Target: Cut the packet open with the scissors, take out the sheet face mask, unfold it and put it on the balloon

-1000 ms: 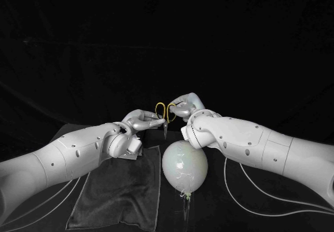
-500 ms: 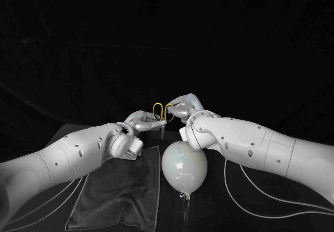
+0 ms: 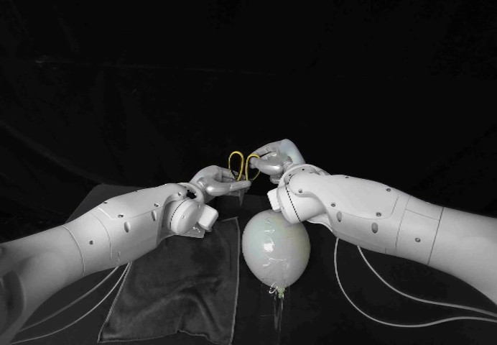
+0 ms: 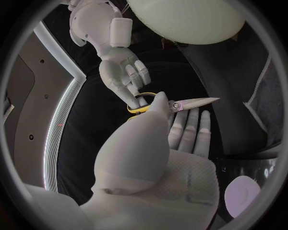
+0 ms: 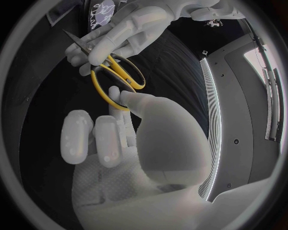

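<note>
The yellow-handled scissors (image 3: 241,165) hang in the air between both hands, above the far end of the balloon (image 3: 274,248). My left hand (image 3: 215,178) pinches them near the pivot, and the closed blades (image 4: 195,101) stick out past its thumb. My right hand (image 3: 271,158) pinches one yellow handle loop between finger and thumb. The pale, whitish balloon lies on the table with its knot toward me, under the right forearm. In the right wrist view my left hand (image 5: 132,28) shows wrapped round the scissors' middle.
A dark grey cloth (image 3: 176,287) lies flat on the black table to the left of the balloon, partly under my left arm. A dark patterned flat piece (image 5: 102,8) shows behind the left hand; I cannot tell what it is. Thin white cables (image 3: 363,287) trail beside the balloon.
The scissors hang much as they did a second ago: the blades still point down and show a little below the left hand. Both hands have stayed nearly in place.
</note>
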